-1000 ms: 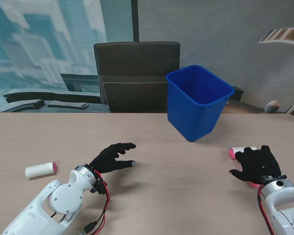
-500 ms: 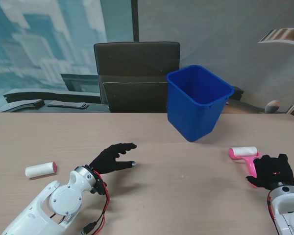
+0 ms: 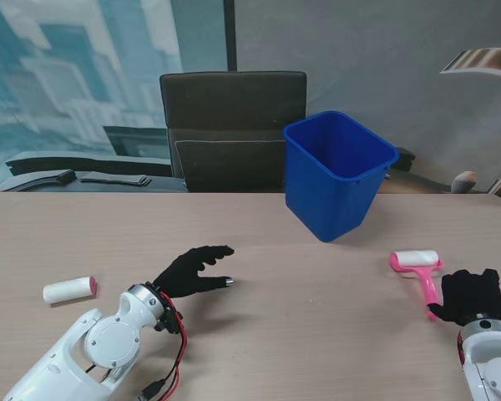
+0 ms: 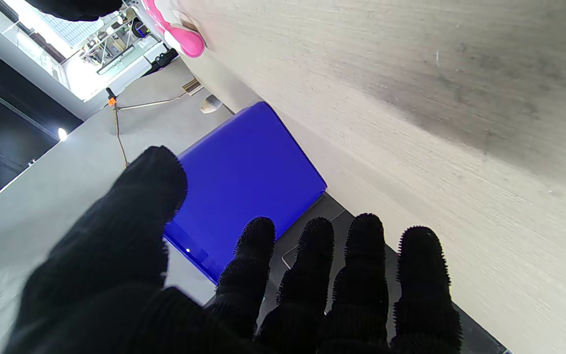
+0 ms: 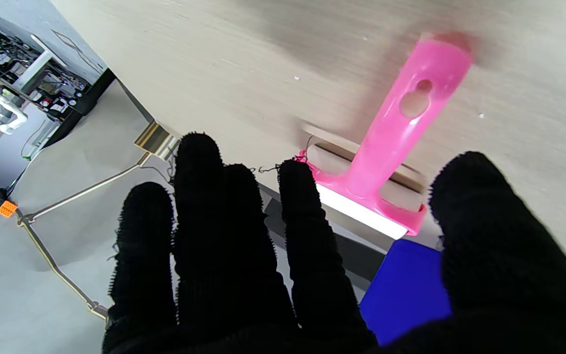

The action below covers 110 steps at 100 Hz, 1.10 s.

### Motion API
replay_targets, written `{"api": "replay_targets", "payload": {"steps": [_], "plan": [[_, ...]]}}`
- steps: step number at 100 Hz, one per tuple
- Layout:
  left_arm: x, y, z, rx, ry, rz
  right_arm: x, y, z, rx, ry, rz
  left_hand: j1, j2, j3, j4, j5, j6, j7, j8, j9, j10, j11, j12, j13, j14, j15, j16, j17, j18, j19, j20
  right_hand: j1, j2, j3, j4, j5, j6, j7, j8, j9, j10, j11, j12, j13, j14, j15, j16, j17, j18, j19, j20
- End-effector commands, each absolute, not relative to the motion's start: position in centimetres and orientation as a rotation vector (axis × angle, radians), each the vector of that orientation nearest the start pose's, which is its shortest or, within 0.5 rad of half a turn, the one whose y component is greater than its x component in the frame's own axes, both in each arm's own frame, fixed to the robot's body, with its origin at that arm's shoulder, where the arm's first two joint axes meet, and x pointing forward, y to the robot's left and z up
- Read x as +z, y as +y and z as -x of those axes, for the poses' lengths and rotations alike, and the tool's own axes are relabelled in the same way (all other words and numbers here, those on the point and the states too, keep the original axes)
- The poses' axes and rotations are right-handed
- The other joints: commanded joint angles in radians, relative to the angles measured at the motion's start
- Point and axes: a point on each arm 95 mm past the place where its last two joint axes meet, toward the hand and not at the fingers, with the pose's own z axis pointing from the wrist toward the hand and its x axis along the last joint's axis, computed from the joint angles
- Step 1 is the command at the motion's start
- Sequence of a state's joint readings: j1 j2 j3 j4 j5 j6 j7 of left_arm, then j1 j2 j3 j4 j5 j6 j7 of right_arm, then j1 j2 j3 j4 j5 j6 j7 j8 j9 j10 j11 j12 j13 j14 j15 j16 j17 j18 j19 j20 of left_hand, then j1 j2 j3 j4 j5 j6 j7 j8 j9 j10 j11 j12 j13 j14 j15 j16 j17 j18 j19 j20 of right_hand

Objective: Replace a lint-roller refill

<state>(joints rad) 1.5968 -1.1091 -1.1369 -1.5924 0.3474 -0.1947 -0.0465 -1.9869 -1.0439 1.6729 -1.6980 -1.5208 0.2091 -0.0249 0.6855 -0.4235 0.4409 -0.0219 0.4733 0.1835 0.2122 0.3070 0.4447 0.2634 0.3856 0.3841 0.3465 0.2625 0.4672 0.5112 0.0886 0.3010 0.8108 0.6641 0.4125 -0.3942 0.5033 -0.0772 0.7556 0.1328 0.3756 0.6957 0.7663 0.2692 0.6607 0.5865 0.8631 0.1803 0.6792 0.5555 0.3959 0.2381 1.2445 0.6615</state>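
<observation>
A pink lint roller [image 3: 420, 269] lies on the table at the right, its white roll [image 3: 416, 258] farthest from me and its handle [image 3: 432, 289] pointing toward me. My right hand [image 3: 473, 294] sits just right of the handle's near end, holding nothing. In the right wrist view the handle [image 5: 403, 125] lies flat on the wood past my spread fingers [image 5: 199, 196]. A spare white refill with a pink end [image 3: 69, 289] lies at the far left. My left hand [image 3: 192, 269] hovers open near the table's middle, well right of that refill.
A blue bin [image 3: 338, 171] stands tilted at the table's far edge, between the two hands; it also shows in the left wrist view as a blue bin [image 4: 243, 182]. A dark chair [image 3: 232, 129] stands behind the table.
My right hand has drawn back toward me and to the right, off the lint roller, which now shows in full. The left hand has stayed put.
</observation>
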Motion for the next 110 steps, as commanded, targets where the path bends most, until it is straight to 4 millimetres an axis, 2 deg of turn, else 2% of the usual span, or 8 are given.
{"api": "replay_targets", "payload": {"steps": [1,47,67,76,83,92,98,110], "plan": [[-34.5,-4.6,-37.1,-2.047,1.380,1.775,-34.3,-18.4,-31.2,0.622,1.422,-1.023,0.024,0.027,-0.022,0.017,0.010,-0.004,-0.008,0.009,0.032,0.006,0.013,0.012,0.023,0.005,0.022,0.021,0.004,-0.003,0.022,0.025,-0.039,0.022,0.012,0.022,-0.019,0.040,-0.019,-0.014,-0.019,0.035,0.008,-0.006,-0.003,0.039,-0.002,-0.003,0.006,0.149,0.022,0.000],[-34.7,-4.6,-37.2,-2.043,1.387,1.786,-36.4,-18.4,-34.3,0.688,1.417,-1.044,0.030,0.036,-0.036,0.019,0.011,-0.002,-0.007,0.009,0.044,0.006,0.020,0.017,0.034,0.007,0.033,0.027,0.010,-0.002,0.033,0.027,-0.021,0.038,0.014,0.028,-0.071,0.058,-0.062,-0.053,-0.029,0.043,0.031,-0.019,0.037,0.022,0.006,-0.015,0.062,0.141,0.040,-0.015],[-34.6,-4.6,-37.1,-2.043,1.387,1.787,-37.7,-17.9,-35.8,0.684,1.450,-1.068,0.033,0.037,-0.040,0.020,0.011,-0.003,-0.007,0.009,0.046,0.007,0.021,0.018,0.037,0.008,0.036,0.029,0.010,-0.002,0.036,0.027,0.154,0.012,0.033,0.070,-0.032,0.055,-0.020,-0.056,0.036,0.053,0.019,-0.071,0.102,0.016,-0.003,-0.046,0.118,0.147,0.060,-0.052],[-34.6,-4.6,-37.1,-2.045,1.389,1.784,-38.2,-17.5,-36.2,0.682,1.468,-1.091,0.034,0.038,-0.041,0.020,0.010,-0.003,-0.007,0.008,0.047,0.006,0.021,0.018,0.038,0.008,0.037,0.030,0.011,-0.001,0.038,0.027,0.310,0.022,0.020,0.134,-0.011,0.055,-0.001,-0.059,0.065,0.059,0.010,-0.104,0.132,0.019,-0.021,-0.065,0.141,0.151,0.069,-0.074],[-34.6,-4.6,-37.1,-2.047,1.390,1.783,-38.5,-17.3,-36.5,0.683,1.478,-1.106,0.035,0.037,-0.042,0.021,0.011,-0.003,-0.007,0.008,0.048,0.005,0.022,0.018,0.039,0.008,0.038,0.030,0.011,-0.001,0.038,0.027,0.328,-0.068,0.245,0.122,-0.055,0.054,0.174,-0.209,0.084,0.062,0.015,-0.124,0.153,0.020,-0.031,-0.072,0.156,0.153,0.074,-0.093],[-34.6,-4.6,-37.1,-2.049,1.391,1.781,-38.9,-17.0,-36.9,0.687,1.486,-1.129,0.034,0.039,-0.043,0.021,0.011,-0.003,-0.007,0.008,0.048,0.005,0.021,0.018,0.039,0.008,0.038,0.031,0.011,-0.002,0.039,0.027,0.352,-0.117,0.482,0.092,-0.066,0.056,0.277,-0.270,0.117,0.064,0.025,-0.124,0.185,0.020,-0.024,-0.073,0.182,0.155,0.080,-0.101],[-34.6,-4.6,-37.1,-2.050,1.391,1.781,-39.3,-16.9,-37.2,0.685,1.491,-1.143,0.036,0.039,-0.043,0.021,0.012,-0.003,-0.007,0.008,0.048,0.006,0.021,0.018,0.039,0.009,0.038,0.031,0.011,-0.001,0.039,0.027,0.379,-0.120,0.587,0.136,-0.030,0.051,0.279,-0.263,0.154,0.063,0.028,-0.110,0.215,0.011,-0.009,-0.070,0.208,0.158,0.092,-0.103],[-34.6,-4.6,-37.0,-2.052,1.395,1.782,-39.9,-16.6,-37.8,0.683,1.495,-1.174,0.036,0.041,-0.044,0.020,0.011,-0.004,-0.007,0.008,0.048,0.005,0.021,0.019,0.040,0.009,0.038,0.031,0.012,0.000,0.040,0.026,0.457,-0.249,0.807,0.043,0.089,0.033,0.178,-0.116,0.230,0.050,0.063,-0.075,0.286,-0.010,0.056,-0.051,0.280,0.149,0.139,-0.112]]}}
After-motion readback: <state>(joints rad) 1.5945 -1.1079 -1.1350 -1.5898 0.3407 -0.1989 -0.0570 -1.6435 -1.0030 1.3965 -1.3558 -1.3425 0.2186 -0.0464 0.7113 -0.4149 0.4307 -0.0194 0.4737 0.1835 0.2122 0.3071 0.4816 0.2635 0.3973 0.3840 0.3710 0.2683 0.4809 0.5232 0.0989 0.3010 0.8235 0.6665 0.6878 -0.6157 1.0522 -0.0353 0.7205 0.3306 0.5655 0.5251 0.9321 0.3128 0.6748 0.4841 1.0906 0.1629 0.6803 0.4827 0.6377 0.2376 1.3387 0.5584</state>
